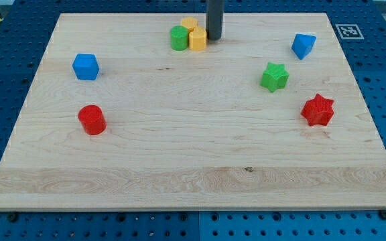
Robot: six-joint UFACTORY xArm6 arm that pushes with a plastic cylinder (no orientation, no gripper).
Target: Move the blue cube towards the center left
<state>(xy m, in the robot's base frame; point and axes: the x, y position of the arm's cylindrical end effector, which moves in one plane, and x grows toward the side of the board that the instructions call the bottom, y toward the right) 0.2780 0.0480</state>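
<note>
The blue cube (85, 67) is sitting near the left edge of the wooden board (179, 161), in its upper half, well apart from everything except the red cylinder (92, 119), which is standing near it, toward the view's bottom. We are holding our rod up at the view's top, and my tip (214, 38) is resting just beside a small cluster of blocks: a yellow block (198, 38) is sitting right at the tip's left, a second yellow block (189, 25) is lying behind it, and a green cylinder (178, 38) is touching the front yellow one on its left side. We are carrying no pincer at all (just the plain dark rod), so nothing is being grasped. The tip is standing well apart from the blue cube. On the view's right, another blue block (303, 45) with slanted faces is lying near the top edge, a green star (274, 76) is sitting below it, and a red star (317, 110) is lying lower, near the right edge.
</note>
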